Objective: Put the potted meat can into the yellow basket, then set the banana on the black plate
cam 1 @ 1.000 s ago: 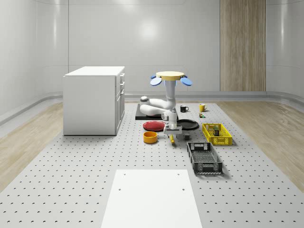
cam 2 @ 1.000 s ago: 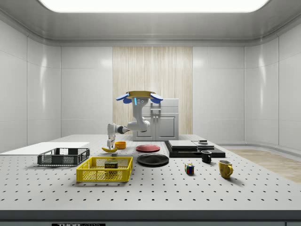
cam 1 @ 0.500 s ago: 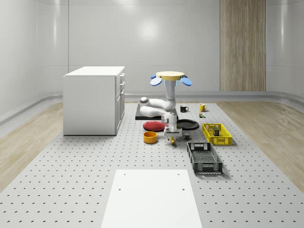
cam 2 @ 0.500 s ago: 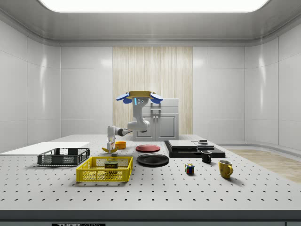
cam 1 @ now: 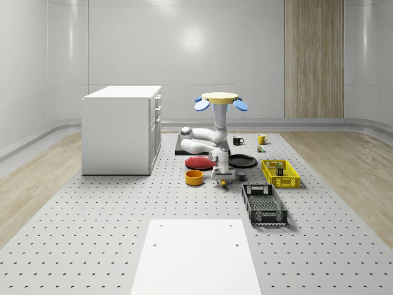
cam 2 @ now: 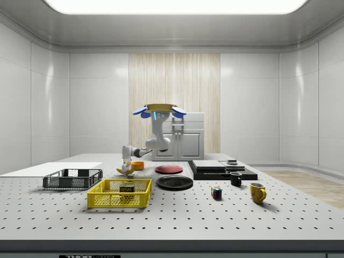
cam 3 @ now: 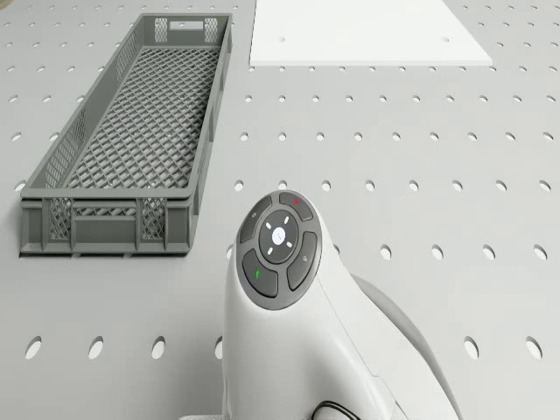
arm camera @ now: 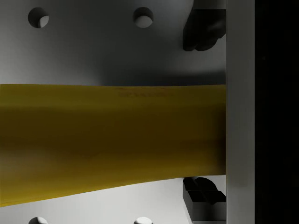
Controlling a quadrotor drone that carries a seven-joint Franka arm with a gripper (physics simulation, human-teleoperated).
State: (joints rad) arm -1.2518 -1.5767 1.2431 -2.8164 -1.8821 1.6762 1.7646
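The drone [cam 1: 221,98] hovers above the table beside the black plate [cam 1: 242,161], its arm reaching down. The gripper [cam 1: 222,177] is low over the banana [cam 1: 223,182], which lies on the table between the orange bowl and the grey crate. In the wrist view the yellow banana [arm camera: 112,140] runs across between the two dark fingertips [arm camera: 203,30]; the gripper [arm camera: 204,112] is open and straddles it. In the side view the gripper [cam 2: 126,167] sits right on the banana [cam 2: 124,171]. The potted meat can [cam 2: 127,187] rests inside the yellow basket [cam 2: 110,200].
An orange bowl [cam 1: 194,177] and a red plate [cam 1: 199,163] lie close by. The grey crate [cam 3: 131,140] and a white board [cam 1: 195,255] are nearer the front. A white cabinet [cam 1: 121,129] stands at the whole-scene view's left. Mugs [cam 2: 257,192] and a cube [cam 2: 216,192] lie farther off.
The arm has lowered, bringing the gripper down from above the banana to around it. The drone has held its place.
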